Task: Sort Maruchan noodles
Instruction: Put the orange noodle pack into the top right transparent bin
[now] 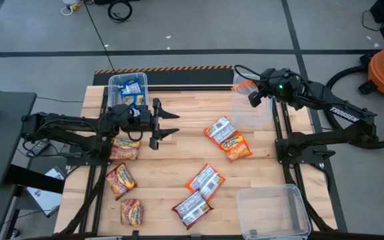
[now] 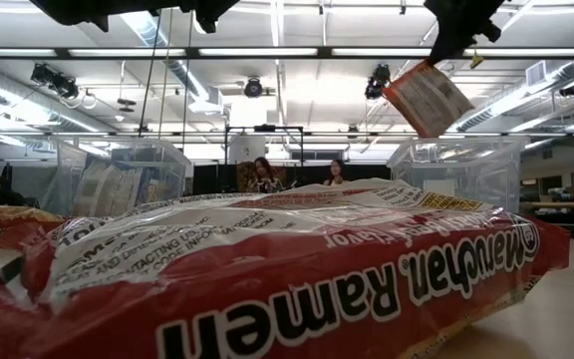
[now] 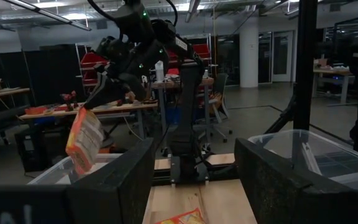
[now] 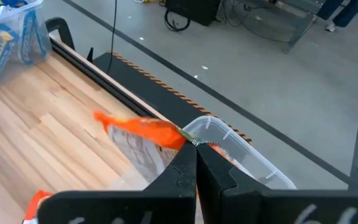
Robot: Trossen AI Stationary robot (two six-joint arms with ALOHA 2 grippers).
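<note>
My right gripper (image 1: 251, 95) is shut on an orange Maruchan noodle packet (image 1: 243, 85), held in the air over the clear bin (image 1: 255, 119) at the table's far right. The low view shows this packet (image 2: 427, 97) dangling. My left gripper (image 1: 167, 124) hovers open at the table's left, holding nothing; its fingers point toward the right. Several more packets lie flat on the wood: dark red ones (image 1: 121, 180) at the near left, mostly orange ones (image 1: 205, 180) in the middle. Blue packets (image 1: 131, 92) sit in the far-left bin. My right gripper pinches the orange packet by one end edge (image 4: 174, 138) between its two shut fingers. The fingers slant downward from the table's right side. The packet hangs tilted below and ahead of them, clear of the table, over the bin's rim (image 4: 225, 132).
An empty clear bin (image 1: 272, 210) stands at the near right corner. A red packet (image 2: 267, 279) lies right in front of the low camera. Bare wood shows between the packet groups. People sit in the room beyond the table (image 2: 267, 172).
</note>
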